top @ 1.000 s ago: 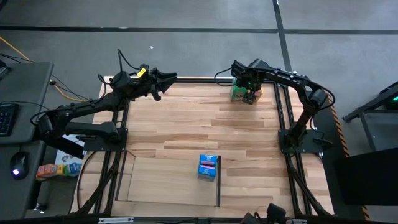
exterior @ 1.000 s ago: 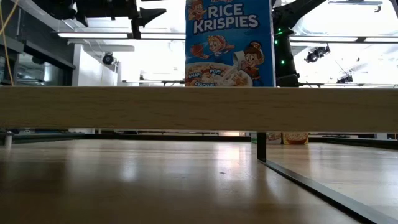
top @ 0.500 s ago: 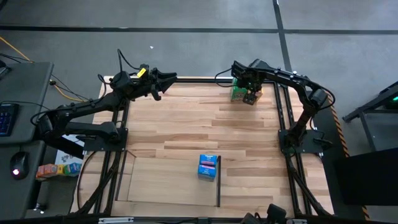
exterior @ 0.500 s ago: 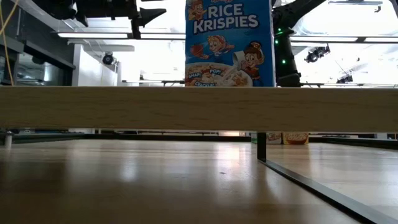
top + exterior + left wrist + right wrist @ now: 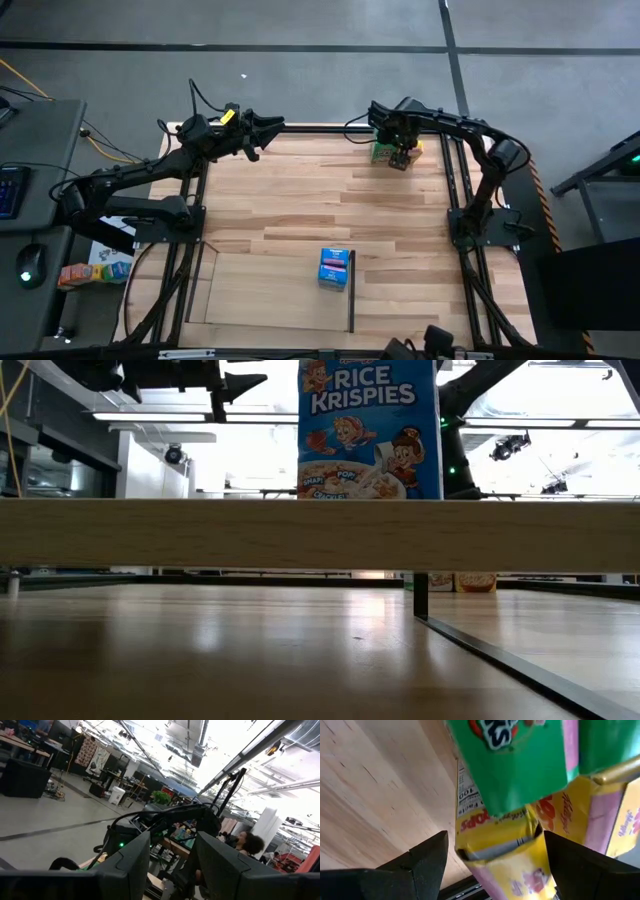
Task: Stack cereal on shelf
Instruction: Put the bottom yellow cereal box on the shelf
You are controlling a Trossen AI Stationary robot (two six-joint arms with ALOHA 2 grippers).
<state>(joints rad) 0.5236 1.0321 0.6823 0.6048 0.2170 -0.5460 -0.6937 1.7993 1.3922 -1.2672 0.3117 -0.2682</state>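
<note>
Blue box [image 5: 335, 268] upright on shelf [image 5: 270, 290]; green and yellow boxes [image 5: 385, 150] clustered far corner

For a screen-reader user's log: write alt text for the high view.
Seen from above, the right gripper reaches down over a cluster of green and yellow cereal boxes at the far right of the wooden table. A blue cereal box stands inside the pale shelf frame at the near edge, while the left gripper hangs over the far left corner.
</note>
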